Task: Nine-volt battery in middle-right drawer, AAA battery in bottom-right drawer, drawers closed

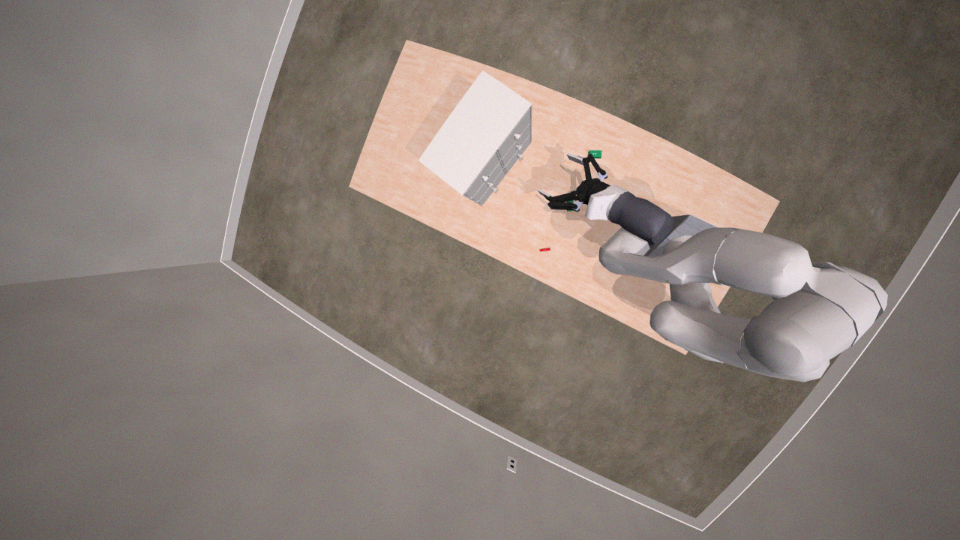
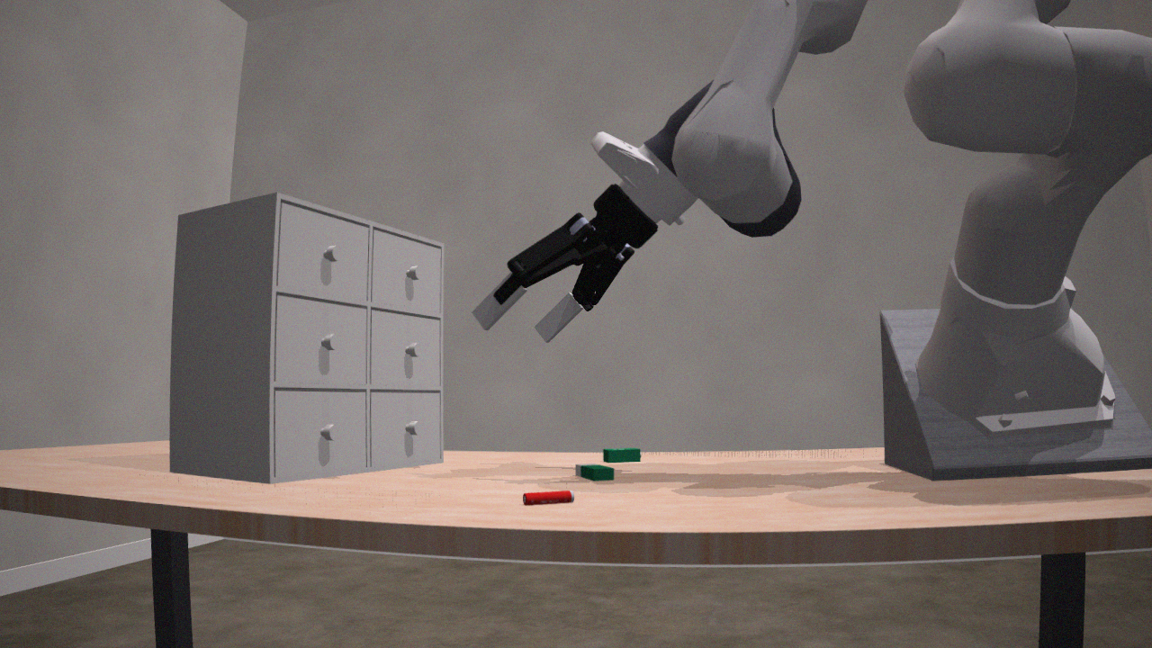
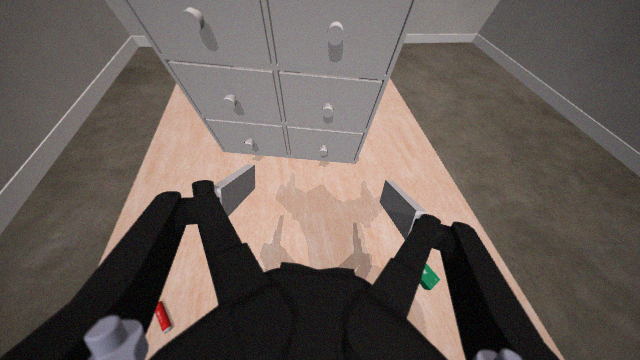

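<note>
The small grey chest (image 2: 306, 338) stands at the table's left, with all six drawers pushed in; it also shows from above (image 1: 476, 137) and in the wrist view (image 3: 285, 75). Its middle-row right drawer (image 3: 327, 102) and bottom-row right drawer (image 3: 324, 145) are shut. My gripper (image 2: 522, 319) (image 3: 319, 184) is open and empty, tilted toward the drawer fronts, in the air well short of them. The red AAA battery (image 2: 547, 497) (image 1: 544, 250) lies on the table near the front edge. A green block with a grey end, which seems to be the nine-volt battery (image 2: 594, 472), lies below the gripper.
A second, plain green block (image 2: 621, 454) lies just behind the first; it also shows from above (image 1: 595, 154) and in the wrist view (image 3: 429, 277). The robot's base (image 2: 1006, 402) stands at the table's right end.
</note>
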